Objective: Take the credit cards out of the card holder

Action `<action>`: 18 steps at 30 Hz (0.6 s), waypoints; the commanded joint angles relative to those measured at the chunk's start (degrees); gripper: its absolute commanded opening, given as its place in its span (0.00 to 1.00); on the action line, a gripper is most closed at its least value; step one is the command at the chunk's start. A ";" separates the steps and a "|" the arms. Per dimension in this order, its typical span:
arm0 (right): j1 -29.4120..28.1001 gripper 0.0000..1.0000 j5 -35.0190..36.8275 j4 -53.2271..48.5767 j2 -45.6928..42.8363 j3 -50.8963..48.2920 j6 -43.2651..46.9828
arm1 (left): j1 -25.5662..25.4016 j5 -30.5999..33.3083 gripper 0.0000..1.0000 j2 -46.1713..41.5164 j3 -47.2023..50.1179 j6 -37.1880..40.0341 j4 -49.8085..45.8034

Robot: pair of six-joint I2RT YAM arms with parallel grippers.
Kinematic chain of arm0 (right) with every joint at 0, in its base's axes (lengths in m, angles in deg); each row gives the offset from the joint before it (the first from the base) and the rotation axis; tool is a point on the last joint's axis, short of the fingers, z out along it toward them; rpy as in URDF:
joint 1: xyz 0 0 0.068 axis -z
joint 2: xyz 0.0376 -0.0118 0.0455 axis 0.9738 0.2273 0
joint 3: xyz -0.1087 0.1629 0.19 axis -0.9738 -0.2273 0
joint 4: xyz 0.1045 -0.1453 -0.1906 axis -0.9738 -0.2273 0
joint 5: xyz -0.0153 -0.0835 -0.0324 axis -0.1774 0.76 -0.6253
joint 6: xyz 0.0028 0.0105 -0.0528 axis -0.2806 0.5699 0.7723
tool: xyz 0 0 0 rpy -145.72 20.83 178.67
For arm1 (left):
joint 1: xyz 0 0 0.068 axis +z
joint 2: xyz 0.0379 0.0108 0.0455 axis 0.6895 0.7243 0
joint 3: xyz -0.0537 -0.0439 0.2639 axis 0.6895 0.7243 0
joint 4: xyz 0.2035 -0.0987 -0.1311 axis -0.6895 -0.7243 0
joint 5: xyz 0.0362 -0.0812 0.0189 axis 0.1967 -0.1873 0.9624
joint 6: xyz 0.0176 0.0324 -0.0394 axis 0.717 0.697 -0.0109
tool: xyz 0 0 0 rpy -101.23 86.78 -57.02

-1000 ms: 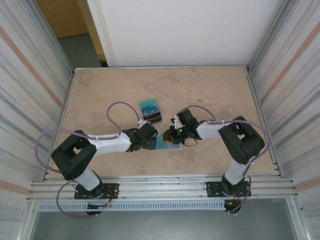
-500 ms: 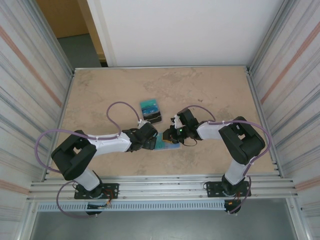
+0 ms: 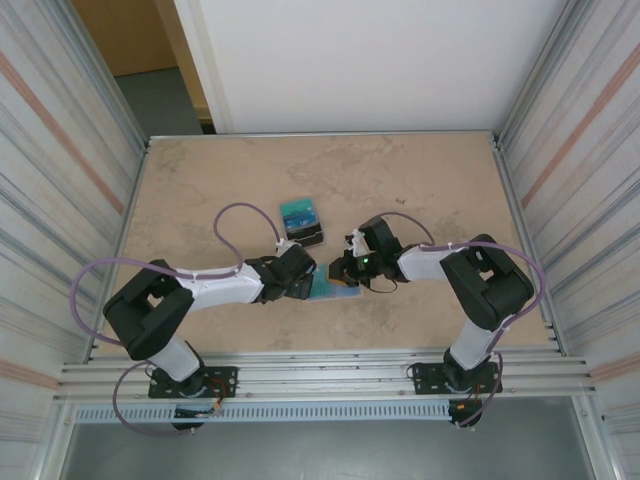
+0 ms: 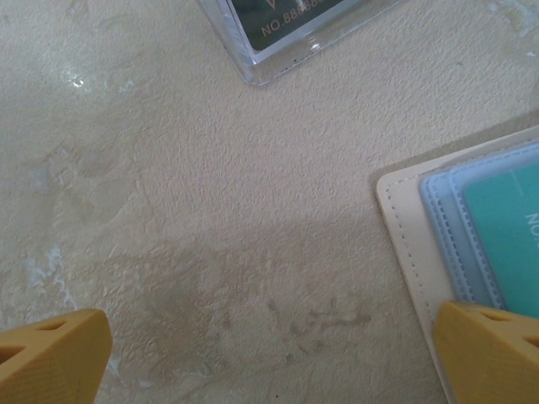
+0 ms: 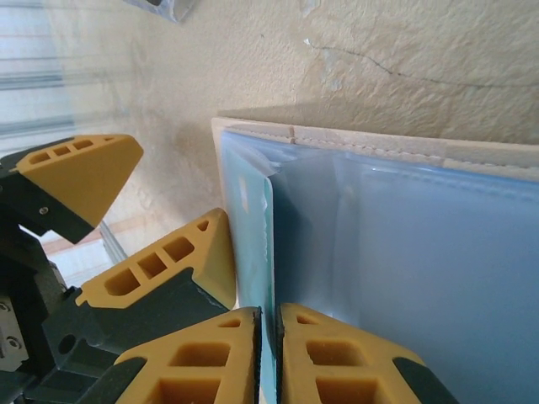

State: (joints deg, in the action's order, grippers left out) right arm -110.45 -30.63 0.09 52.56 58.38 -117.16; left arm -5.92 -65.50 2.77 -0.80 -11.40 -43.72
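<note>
Pinching a teal credit card [image 5: 255, 244], right gripper [image 5: 269, 318]; left gripper [image 4: 269, 349] spread wide.

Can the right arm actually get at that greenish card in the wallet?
Probably yes: the right tool pinches the card by its lifted edge, and nothing covers the open wallet there.

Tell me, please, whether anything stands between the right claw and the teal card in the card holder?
Nothing visible does. The right claw is closed on the edge of the teal card at the open card holder. The left claw, open, has one finger over the holder's corner, to the side of the card.
</note>
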 commanded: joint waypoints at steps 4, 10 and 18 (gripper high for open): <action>0.62 0.15 -1.60 1.39 -2.07 -0.86 -1.46 | -0.23 1.00 0.99 1.87 -0.11 -1.14 -3.80; 0.89 0.19 -1.71 1.52 -2.30 -0.99 -1.62 | -0.23 0.99 0.99 2.00 -0.02 -1.14 -3.89; 1.23 0.18 -1.80 2.01 -2.61 -1.35 -1.89 | -0.23 0.99 0.99 2.25 -0.02 -1.25 -4.07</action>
State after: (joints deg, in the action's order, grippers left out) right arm -109.73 -30.89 0.95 52.17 57.81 -118.23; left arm -5.92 -65.52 2.97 -0.93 -12.40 -44.04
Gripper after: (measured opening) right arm 0.183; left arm 0.987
